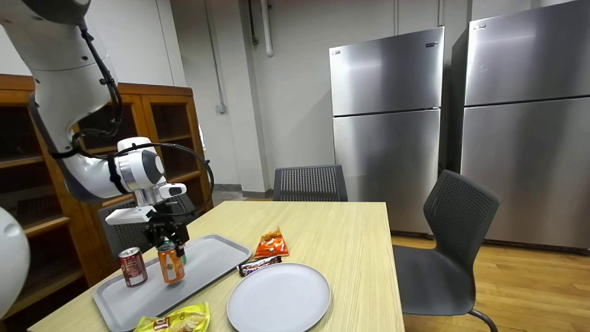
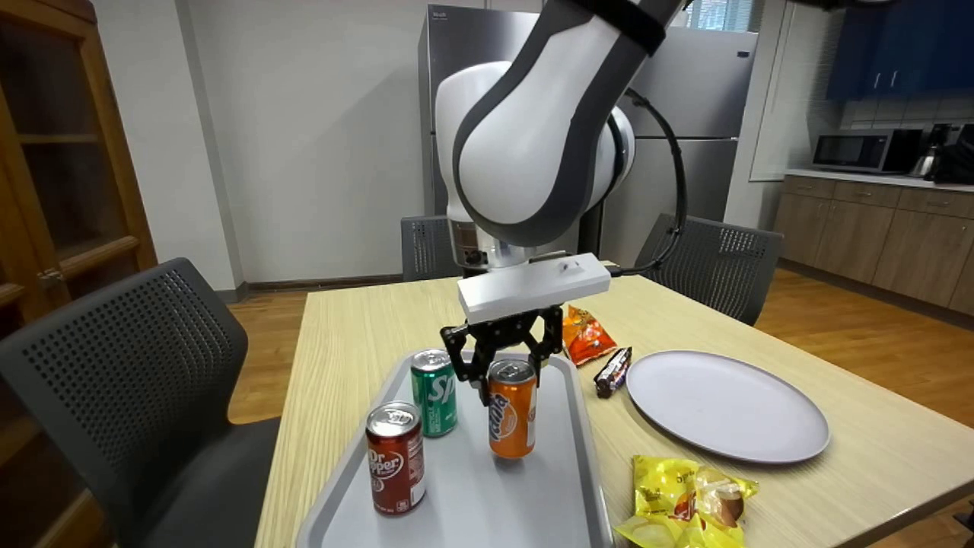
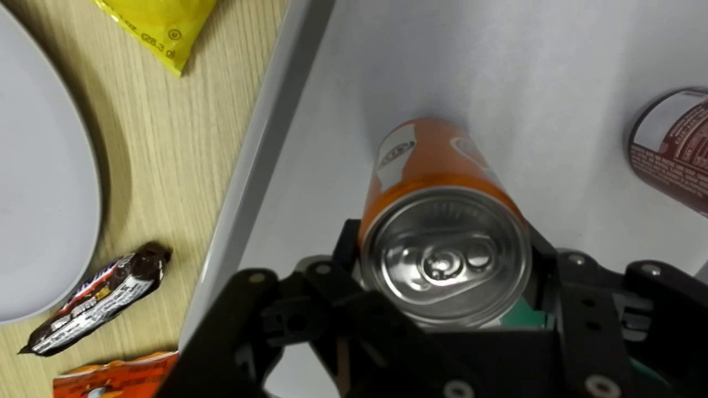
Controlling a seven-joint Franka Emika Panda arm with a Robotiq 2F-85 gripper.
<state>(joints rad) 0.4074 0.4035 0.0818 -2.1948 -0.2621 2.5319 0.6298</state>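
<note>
Table [image 2: 350, 327], pale and wood-grained, lies beneath the arm [image 2: 525, 160], which enters an exterior view at one o'clock, slants toward seven, then folds at the wrist so that the gripper [image 3: 444, 249] points straight down over a grey tray [image 2: 487, 510]. Taking the gripper as the dial's centre in that view, a round plate [image 2: 727, 407] lies at three o'clock, well apart from the tray. A yellow snack bag [image 2: 685, 506] rests at four, a red-orange bag [image 2: 587, 336] at two. The gripper's black fingers [image 3: 346, 246] grip an orange Fanta can [image 2: 512, 422] near its lid, pressing at nine and three o'clock in the wrist view. The can hangs or stands nearly upright over the tray; whether its base touches is hard to tell. On the tray, upright, are a Dr Pepper can [image 2: 396, 460] at eight and a green Sprite can [image 2: 434, 396] at nine. A candy bar [image 2: 612, 373] lies at three, between tray and plate.
</note>
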